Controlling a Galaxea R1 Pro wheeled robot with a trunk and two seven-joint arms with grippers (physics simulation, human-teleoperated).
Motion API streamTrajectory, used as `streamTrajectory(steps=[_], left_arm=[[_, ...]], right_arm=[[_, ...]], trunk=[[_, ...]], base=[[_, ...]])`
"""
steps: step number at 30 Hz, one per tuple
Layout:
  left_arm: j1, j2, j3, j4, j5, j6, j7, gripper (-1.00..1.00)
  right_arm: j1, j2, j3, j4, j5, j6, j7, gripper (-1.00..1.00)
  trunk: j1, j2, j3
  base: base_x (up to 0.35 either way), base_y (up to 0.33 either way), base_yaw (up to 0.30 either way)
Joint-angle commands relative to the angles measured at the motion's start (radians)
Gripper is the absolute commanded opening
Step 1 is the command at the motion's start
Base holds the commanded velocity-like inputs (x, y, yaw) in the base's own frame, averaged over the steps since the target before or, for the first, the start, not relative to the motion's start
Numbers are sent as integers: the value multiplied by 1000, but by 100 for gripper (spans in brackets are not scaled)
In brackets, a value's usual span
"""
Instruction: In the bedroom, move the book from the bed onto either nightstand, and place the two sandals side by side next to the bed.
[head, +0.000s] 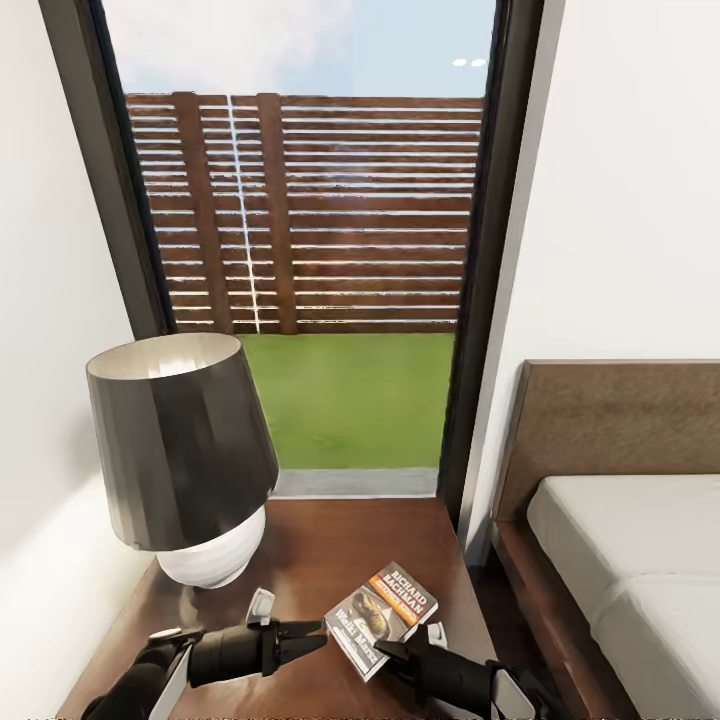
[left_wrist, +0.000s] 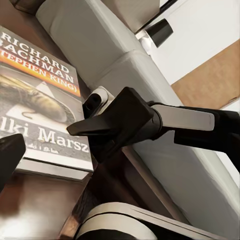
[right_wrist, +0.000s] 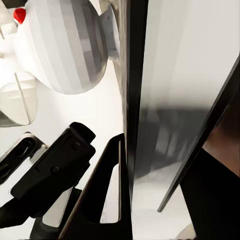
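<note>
A: Where is the book (head: 382, 617)?

B: Held by the right gripper just above the nightstand (head: 330, 540), near its front edge, beside the lamp (head: 185, 455); the bed (head: 620, 560) stands to the right.

A: Gripper status?

B: Right gripper (head: 388, 652) holds the book's near corner. Left gripper (head: 312, 634) sits just beside the book, jaw state unclear.
</note>
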Motion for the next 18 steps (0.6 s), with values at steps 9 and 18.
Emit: streamTrajectory(steps=[9,18], left_arm=[[0,0,1,0,2,11,-3,100],[-1,-1,0,0,2,11,-3,100]], right_arm=[[1,1,5,2,20,-4,-16,-100],[1,1,5,2,20,-4,-16,-100]], trunk=[[0,0,-1],[-8,14,9]], base=[[0,0,0],[0,0,0]])
